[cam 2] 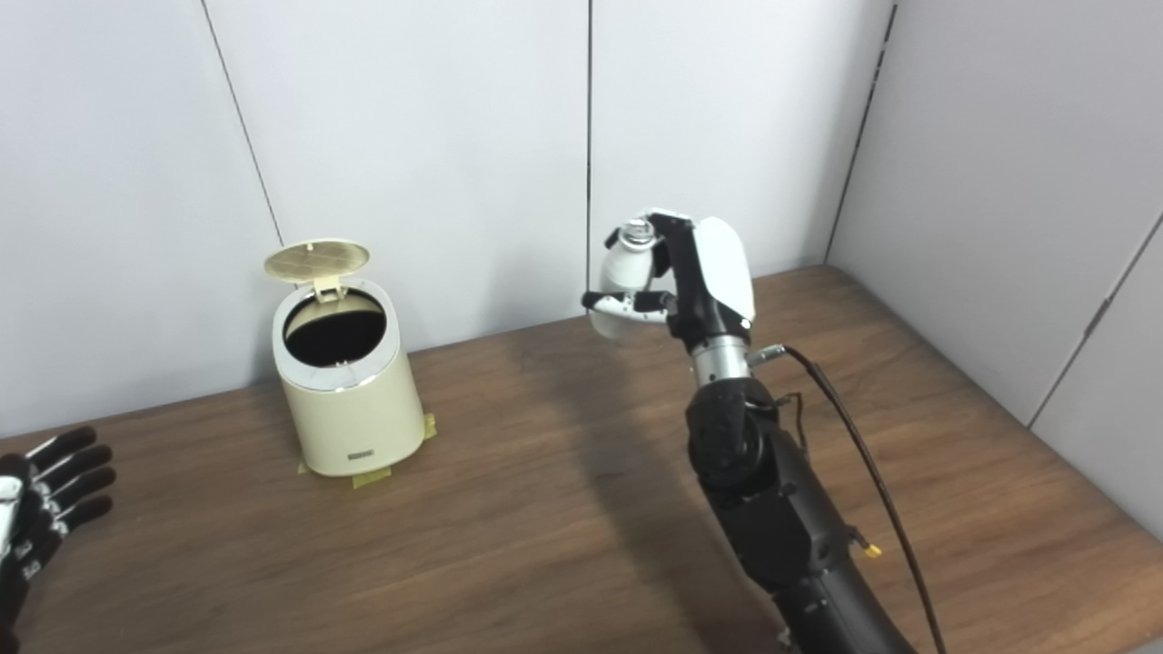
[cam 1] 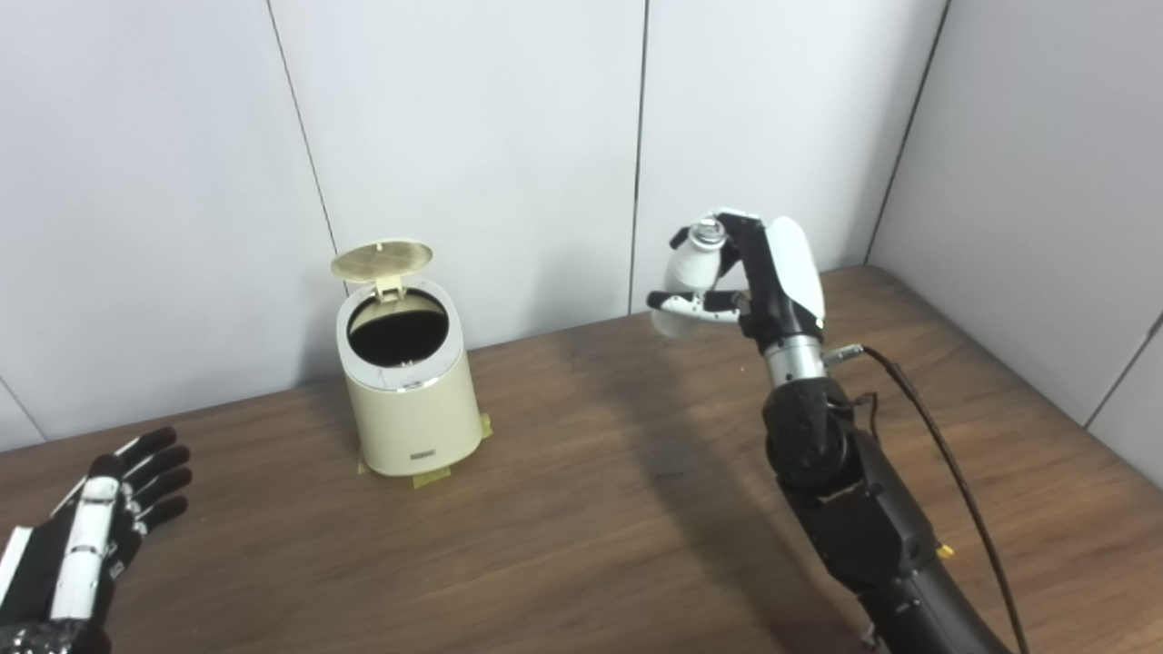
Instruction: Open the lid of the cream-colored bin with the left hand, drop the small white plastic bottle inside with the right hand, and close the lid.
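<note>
resting low at the near left corner, the left hand (cam 1: 86,536) lies released above the wooden table (cam 1: 581,509), its dark fingers (cam 1: 154,468) spread and pointing toward the far side, holding nothing. it sits well apart from everything else.

further right and farther back stands the cream-colored bin (cam 1: 409,400), upright near the pale wall panels (cam 1: 472,136). its round lid (cam 1: 382,259) is tipped up and back on the hinge at the far rim, leaving the dark mouth of the bin uncovered. yellowish strips of tape (cam 1: 434,477) show at the foot of the bin on the near and right sides.

right of the bin, past a stretch of bare wood with a soft shadow across it, the right hand (cam 1: 736,277) is raised well above the table on its black arm. it is grasping the small white plastic bottle (cam 1: 692,263), which stands roughly upright with its cap at the top, the thumb crossing the lower body and the fingers wrapped behind. the bottle hangs in the air to the right of the bin, clearly apart from it and higher than the open rim. a black cable (cam 1: 945,463) trails from the wrist down along the right arm.
</note>
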You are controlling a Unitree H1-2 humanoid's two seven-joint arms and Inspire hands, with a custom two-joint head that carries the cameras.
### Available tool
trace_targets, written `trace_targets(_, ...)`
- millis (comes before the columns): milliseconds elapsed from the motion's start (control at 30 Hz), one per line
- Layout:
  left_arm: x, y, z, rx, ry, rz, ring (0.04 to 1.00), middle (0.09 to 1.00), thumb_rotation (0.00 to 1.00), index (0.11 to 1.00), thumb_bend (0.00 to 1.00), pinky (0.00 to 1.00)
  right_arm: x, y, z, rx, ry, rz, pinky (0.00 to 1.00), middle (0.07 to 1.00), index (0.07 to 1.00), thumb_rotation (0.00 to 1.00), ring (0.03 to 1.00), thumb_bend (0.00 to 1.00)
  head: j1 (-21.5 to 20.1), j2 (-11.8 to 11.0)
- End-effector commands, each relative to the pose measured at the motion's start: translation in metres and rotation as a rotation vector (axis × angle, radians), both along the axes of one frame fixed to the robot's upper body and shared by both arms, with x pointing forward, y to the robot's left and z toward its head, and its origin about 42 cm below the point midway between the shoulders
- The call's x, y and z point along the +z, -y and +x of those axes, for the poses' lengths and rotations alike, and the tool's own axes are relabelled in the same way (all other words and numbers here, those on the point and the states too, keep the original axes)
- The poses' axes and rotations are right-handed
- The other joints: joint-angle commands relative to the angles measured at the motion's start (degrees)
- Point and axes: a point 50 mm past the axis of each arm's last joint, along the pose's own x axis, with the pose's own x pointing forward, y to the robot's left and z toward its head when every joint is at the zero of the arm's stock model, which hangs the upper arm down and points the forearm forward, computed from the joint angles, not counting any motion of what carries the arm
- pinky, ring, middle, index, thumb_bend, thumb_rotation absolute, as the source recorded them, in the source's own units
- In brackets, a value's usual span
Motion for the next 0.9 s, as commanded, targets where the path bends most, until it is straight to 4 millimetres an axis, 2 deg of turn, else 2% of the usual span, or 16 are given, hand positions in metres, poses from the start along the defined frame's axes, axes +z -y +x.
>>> trace_targets(0, 0.014, 0.004, -0.001, 0.014, 0.065, -0.022, 0.858, 0.842, 0.96, 0.859, 0.34, 0.88, 0.044, -0.017, 0.004, 0.067, 0.129, -0.012, 0.4, 0.508, 0.506, 0.0, 0.404, 0.52, 0.1, 0.0)
trace_targets(100, 0.007, 0.008, -0.004, 0.03, 0.063, -0.045, 0.873, 0.86, 0.99, 0.878, 0.34, 0.89, 0.056, -0.032, 0.002, 0.11, 0.142, -0.003, 0.41, 0.518, 0.491, 0.0, 0.416, 0.52, 1.6, -0.1)
trace_targets(233, -0.004, 0.014, -0.005, 0.054, 0.061, -0.072, 0.895, 0.894, 1.0, 0.906, 0.36, 0.91, 0.07, -0.05, 0.004, 0.165, 0.144, -0.023, 0.37, 0.508, 0.534, 0.0, 0.385, 0.51, 3.8, -0.5)
trace_targets(433, -0.014, 0.029, -0.01, 0.11, 0.048, -0.087, 0.854, 0.867, 1.0, 0.893, 0.34, 0.84, 0.085, -0.075, 0.012, 0.279, 0.15, -0.011, 0.38, 0.502, 0.524, 0.0, 0.4, 0.51, 8.6, -0.8)
trace_targets(500, -0.017, 0.033, -0.011, 0.137, 0.037, -0.094, 0.843, 0.857, 0.97, 0.879, 0.36, 0.83, 0.089, -0.082, 0.016, 0.309, 0.153, -0.02, 0.38, 0.501, 0.517, 0.0, 0.405, 0.52, 10.0, -0.9)
trace_targets(633, -0.02, 0.043, -0.011, 0.172, 0.027, -0.125, 0.824, 0.836, 0.89, 0.853, 0.39, 0.8, 0.094, -0.089, 0.026, 0.355, 0.184, -0.03, 0.34, 0.5, 0.537, 0.0, 0.382, 0.51, 15.6, -1.3)
trace_targets(667, -0.021, 0.045, -0.011, 0.177, 0.027, -0.131, 0.811, 0.825, 0.87, 0.846, 0.4, 0.79, 0.095, -0.09, 0.028, 0.362, 0.189, -0.028, 0.33, 0.5, 0.54, 0.0, 0.378, 0.51, 15.6, -1.3)
trace_targets(800, -0.028, 0.053, -0.01, 0.173, 0.046, -0.097, 0.788, 0.806, 0.85, 0.831, 0.41, 0.75, 0.097, -0.101, 0.038, 0.404, 0.204, -0.013, 0.32, 0.499, 0.544, 0.0, 0.376, 0.51, 19.9, -1.6)
trace_targets(867, -0.031, 0.059, -0.009, 0.17, 0.043, -0.098, 0.787, 0.797, 0.8, 0.818, 0.46, 0.74, 0.098, -0.103, 0.042, 0.415, 0.203, -0.011, 0.32, 0.498, 0.544, 0.0, 0.375, 0.51, 21.3, -1.8)
